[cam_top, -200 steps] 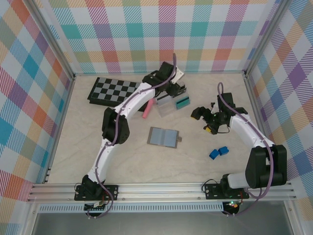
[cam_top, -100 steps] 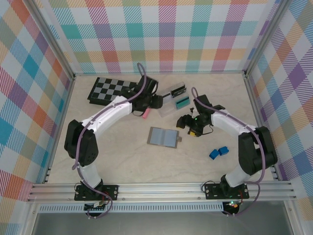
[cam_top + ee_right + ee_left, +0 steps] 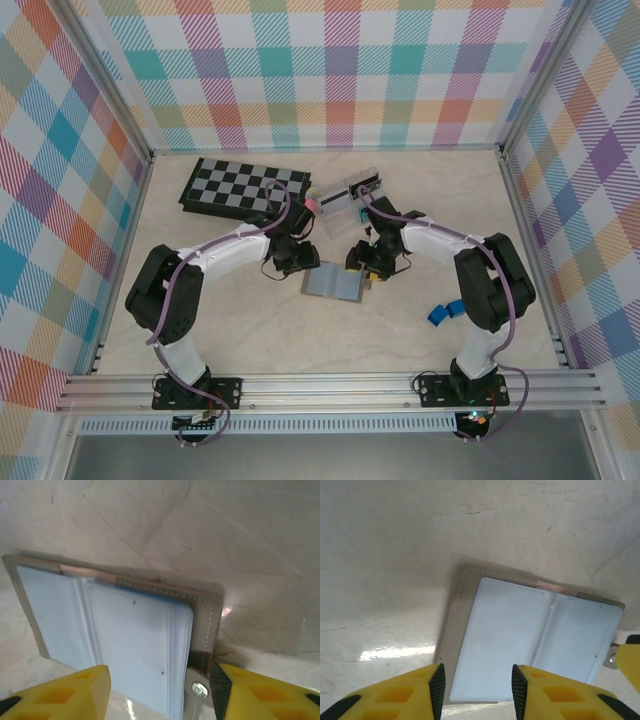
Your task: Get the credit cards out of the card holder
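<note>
- Near the far-left corner of the surface [image 3: 200,310]: a black-and-white checkerboard [image 3: 240,185], lying flat.
- Left arm curving in from the near edge toward the middle of the surface, with the left pincer [image 3: 303,264] low at the left end of the card holder [image 3: 333,285].
- Seen from the left wrist: left pincer [image 3: 476,680] partly open, yellow fingers [image 3: 395,697] on either side of the holder's nearer edge, nothing pinched; contact with the holder impossible to judge.
- Just beyond the left pincer, toward the far edge: a small pink item [image 3: 312,205], right beside a clear plastic box [image 3: 345,195] with a dark strip on it; contents too small to make out.
- Card holder [image 3: 530,645] at about the middle of the surface, lying open and flat: two pale blue panels side by side inside a grey stitched border, with a fold between them.
- Seen from the right wrist: card holder [image 3: 115,630] with a small side tab [image 3: 200,687] bearing a metal snap at its right end.
- Right pincer [image 3: 365,262] low at the right end of the holder, facing the left one across it.
- Right pincer [image 3: 160,680] partly open too, yellow fingers [image 3: 260,692] flanking the tab end, gripping nothing.
- Toward the right edge, nearer the arm bases: two small blue pieces [image 3: 447,311], close together and well apart from the holder.
</note>
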